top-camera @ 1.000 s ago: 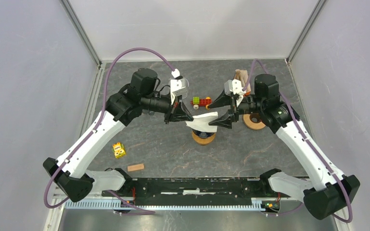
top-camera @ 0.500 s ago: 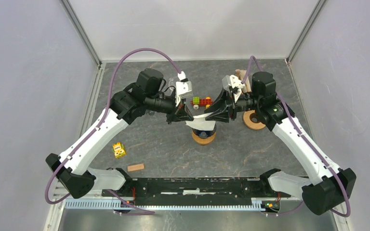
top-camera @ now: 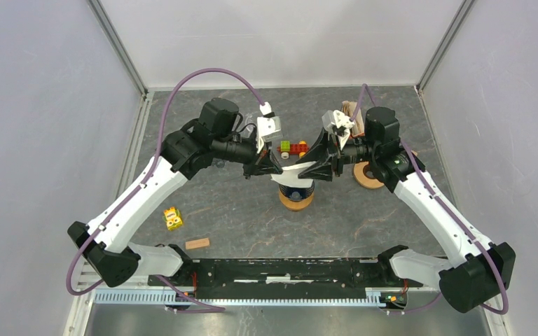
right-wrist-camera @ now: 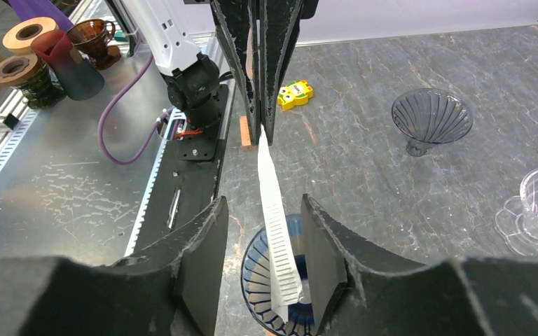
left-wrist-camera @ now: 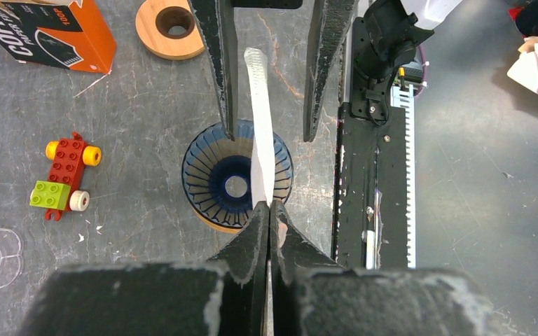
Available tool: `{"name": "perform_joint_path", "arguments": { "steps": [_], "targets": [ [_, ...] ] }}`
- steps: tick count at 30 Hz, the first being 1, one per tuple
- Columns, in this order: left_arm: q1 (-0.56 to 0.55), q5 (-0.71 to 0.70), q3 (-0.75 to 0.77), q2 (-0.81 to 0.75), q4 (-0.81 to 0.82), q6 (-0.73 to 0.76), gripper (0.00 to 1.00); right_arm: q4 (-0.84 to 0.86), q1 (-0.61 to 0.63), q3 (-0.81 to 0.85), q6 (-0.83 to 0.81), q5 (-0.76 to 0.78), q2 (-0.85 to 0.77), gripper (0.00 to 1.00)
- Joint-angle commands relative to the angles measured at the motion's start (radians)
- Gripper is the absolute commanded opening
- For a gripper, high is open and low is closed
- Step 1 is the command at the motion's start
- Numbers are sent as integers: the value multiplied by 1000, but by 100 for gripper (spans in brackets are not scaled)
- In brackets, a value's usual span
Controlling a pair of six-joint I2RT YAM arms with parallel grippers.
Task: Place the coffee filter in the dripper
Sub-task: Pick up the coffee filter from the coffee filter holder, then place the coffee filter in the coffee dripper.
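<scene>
Left fingers (left-wrist-camera: pixel 250 241) are clenched on the near edge of the coffee filter (left-wrist-camera: pixel 259 119), which is held flat and edge-on just above the dripper (left-wrist-camera: pixel 210 175). Beyond, right fingers (left-wrist-camera: pixel 221 70) are closing, straddling the far edge, apparently unclamped. Step judged: opening the filter. Next, a far-edge pinch and a spread are called for.

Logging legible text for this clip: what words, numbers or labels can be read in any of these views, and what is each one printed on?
"COFFE": large white letters on the orange cardboard box in the left wrist view, cut off by the frame edge.
"100P": white print on the same box, beside the large word.
A smaller line under the large word on that box is too small and blurred to read.
No other readable text shows in any view.
</scene>
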Motion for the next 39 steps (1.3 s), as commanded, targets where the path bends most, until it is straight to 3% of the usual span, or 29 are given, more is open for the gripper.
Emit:
{"name": "perform_joint_path", "arguments": {
  "steps": [1,9,14,17,20,25,29,33,39],
  "targets": [
    [-5,14,48,5,8,26,2,28,3,3,7,8,-9,43],
    [-6,43,59,-1,31,-12,2,47,3,-4,28,26,-5,21],
    [-5,52,57,-5,32,-16,2,69,3,-13,50,33,-15,1],
    [-3,54,48,-11,46,-26,3,103,1,-17,82,39,-24,0],
    [6,54,50,-17,51,-30,28,167,-15,-33,180,22,-30,0],
    [80,92,24,-69,77,-43,65,414,-71,-76,410,-7,-52,0],
    [140,149,-24,-106,110,-62,78,696,-93,-139,657,-17,-72,0],
    [170,225,-76,-122,177,-82,79,1003,-105,-218,924,-25,-74,0],
    [171,315,-107,-96,287,-169,63,1036,-107,-233,954,-22,-84,0]
  ]
}}
